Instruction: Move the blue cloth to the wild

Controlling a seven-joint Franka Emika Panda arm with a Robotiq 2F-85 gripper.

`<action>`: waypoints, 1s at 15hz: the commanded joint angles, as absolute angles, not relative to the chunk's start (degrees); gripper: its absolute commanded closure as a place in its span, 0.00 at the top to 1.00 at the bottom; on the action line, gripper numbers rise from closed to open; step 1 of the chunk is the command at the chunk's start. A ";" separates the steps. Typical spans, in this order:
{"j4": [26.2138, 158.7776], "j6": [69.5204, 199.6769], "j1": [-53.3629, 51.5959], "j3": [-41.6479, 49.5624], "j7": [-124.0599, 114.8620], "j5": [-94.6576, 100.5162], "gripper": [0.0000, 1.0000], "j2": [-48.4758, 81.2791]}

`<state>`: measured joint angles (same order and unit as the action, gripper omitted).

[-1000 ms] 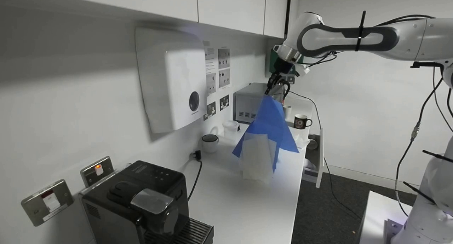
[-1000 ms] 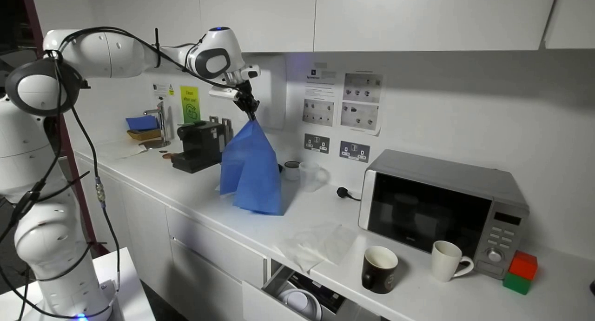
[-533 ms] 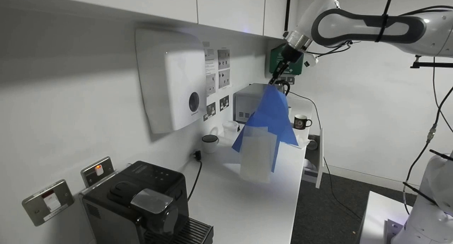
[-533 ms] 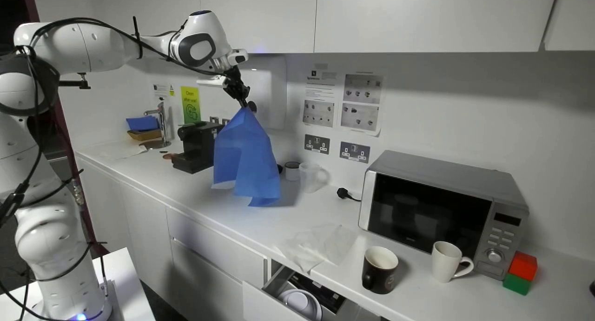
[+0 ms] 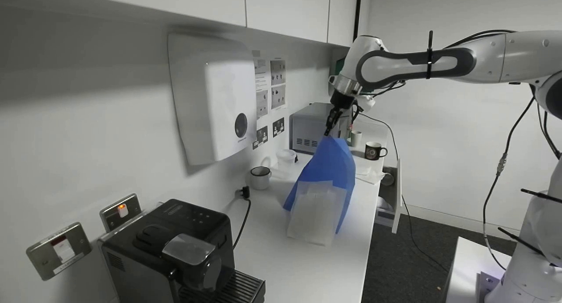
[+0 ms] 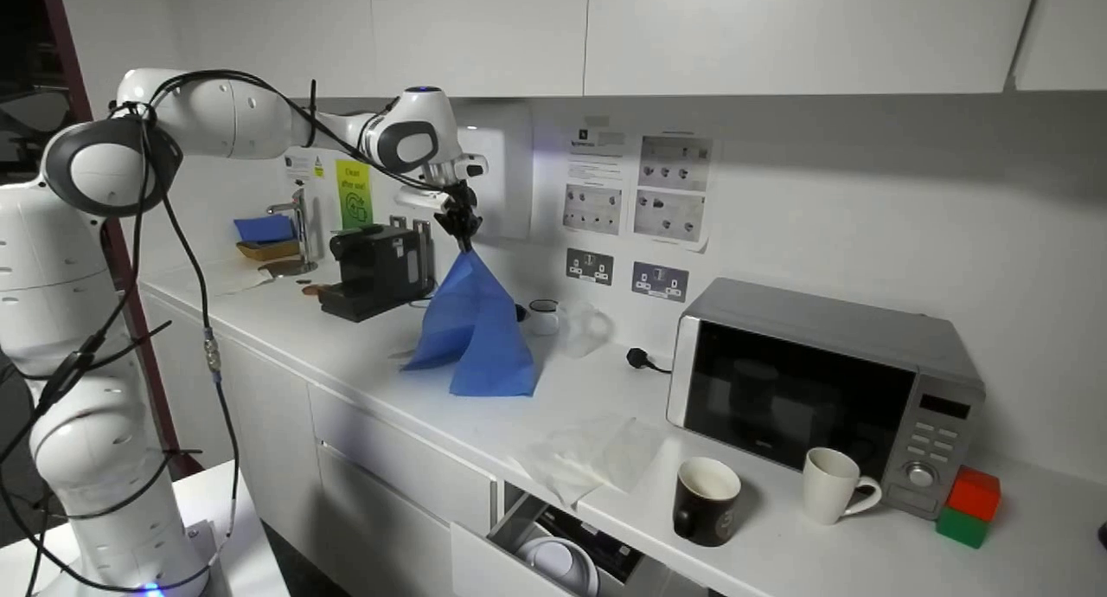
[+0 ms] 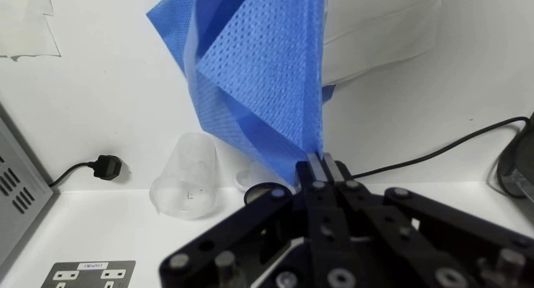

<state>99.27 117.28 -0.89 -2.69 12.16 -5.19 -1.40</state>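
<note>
Coffee machine (image 5: 171,246) stands nearest in an exterior view, on the white counter (image 5: 290,272). Beyond it, a thin white sheet (image 5: 314,219) overlaps the near face of the blue cloth (image 5: 331,162); attachment cannot be determined. The cloth hangs over the counter, contact of its lower edge unconfirmed. The gripper (image 5: 327,133) has its fingers (image 7: 316,168) drawn together, pinching the cloth's upper end. Farther back, by the wall (image 5: 127,131): rimmed mug (image 5: 261,181), then translucent cup (image 5: 286,158), then grey microwave (image 5: 303,128)
</note>
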 commanded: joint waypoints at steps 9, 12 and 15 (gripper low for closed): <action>104.27 120.17 -1.24 -1.52 10.22 -3.78 0.00 -16.94; 103.67 118.99 -1.45 -1.36 11.00 -4.13 0.00 -12.75; 103.60 118.14 -1.65 -1.36 11.77 -5.02 0.00 -7.47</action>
<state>104.29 118.20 -0.87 -2.00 11.55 -5.17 -12.21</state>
